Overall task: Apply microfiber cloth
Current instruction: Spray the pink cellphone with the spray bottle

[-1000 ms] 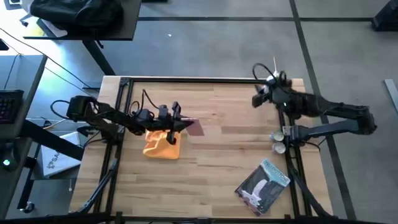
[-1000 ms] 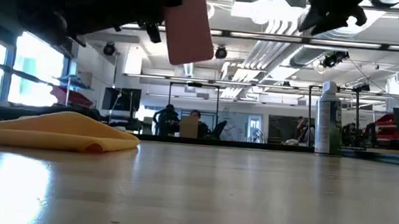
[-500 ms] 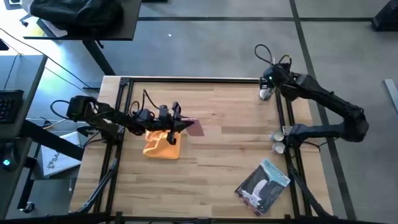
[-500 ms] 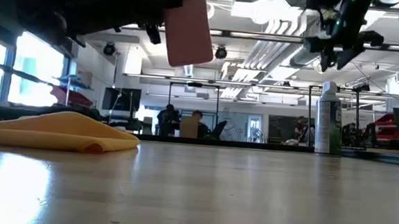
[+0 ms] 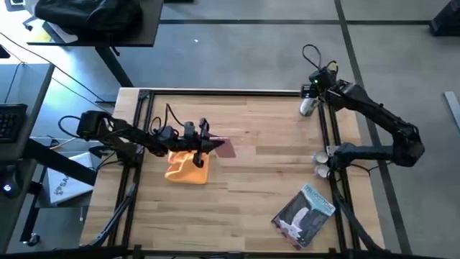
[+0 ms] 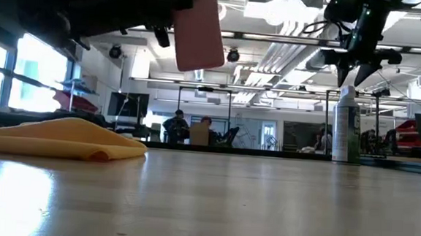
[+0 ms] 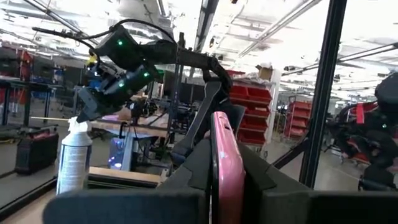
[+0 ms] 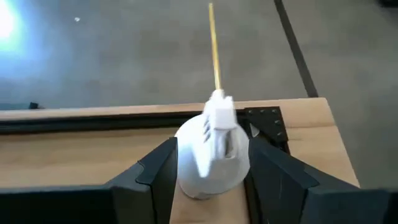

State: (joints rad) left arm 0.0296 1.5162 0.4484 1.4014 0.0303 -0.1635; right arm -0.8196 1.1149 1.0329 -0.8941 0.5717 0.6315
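microfiber cloth (image 5: pixel 187 167) beneath left gripper (image 5: pixel 213 146) clamping pink phone (image 5: pixel 225 148); right gripper (image 8: pixel 208 163) jaws apart around spray can (image 8: pixel 210 154)

Left tool (image 5: pixel 215 146) clamped, raised; right tool (image 5: pixel 307 101) spread, lowered.

Overhead and table-level views sharing the spray can (image 5: pixel 307 106); wrist views close-up.

A white spray can (image 5: pixel 307 106) (thin straw at its nozzle) is stood upright near the tabletop (image 5: pixel 251 187)'s far right corner. A grey-blue printed packet (image 5: pixel 304 214) is laid flat by the near right edge.
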